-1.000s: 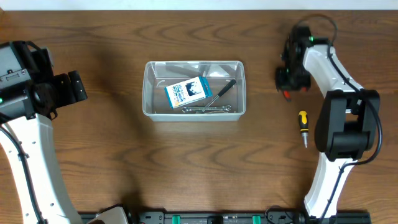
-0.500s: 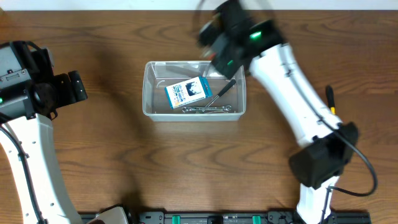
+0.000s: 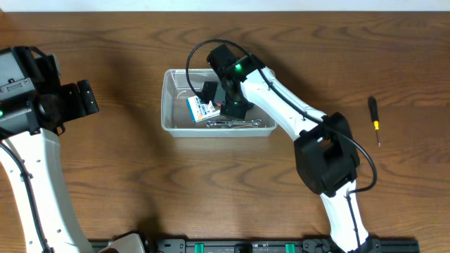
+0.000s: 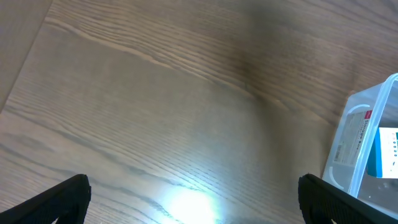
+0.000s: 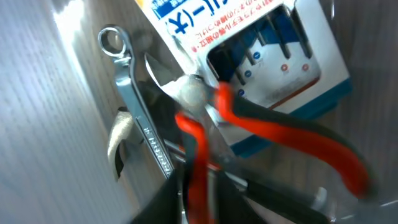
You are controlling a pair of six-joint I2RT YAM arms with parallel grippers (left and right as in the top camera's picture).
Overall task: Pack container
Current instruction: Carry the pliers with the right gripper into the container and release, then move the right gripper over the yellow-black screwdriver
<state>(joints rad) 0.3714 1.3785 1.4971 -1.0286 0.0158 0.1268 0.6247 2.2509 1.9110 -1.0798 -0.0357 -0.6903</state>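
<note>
Container [image 3: 171,105]: clear plastic tub sitting on the wooden table [image 3: 105,176], upper centre of the overhead frame, long side running left to right. It also shows at the right edge of the left wrist view.

Contents, from the right wrist view: a blue-and-white card box [image 5: 261,56] at the top of the frame, a steel wrench [image 5: 134,124] lying at centre left, and red-handled pliers [image 5: 280,130] blurred across the middle. A screwdriver [image 3: 375,119] lies on the table well apart from the tub, at the right of the overhead frame.

Right gripper [image 3: 222,100]: reaching over the tub, low above the contents. The pliers are directly beneath its camera, but I cannot tell whether the fingers are pinching them or have let go.

Left gripper [image 4: 193,193]: parked over bare table to the left of the tub, fingers spread wide, holding nothing.

Handling judgement: the tub looks thin-walled and light in itself, and the metal tools would put weight on the floor. The walls probably flex if squeezed, and the smooth plastic may be slippery. The rim looks like the stiffest part, so a pinch over the rim at a short end seems best. The left end is nearest the free gripper. A one-sided lift could tilt the load, so sliding seems safer.
</note>
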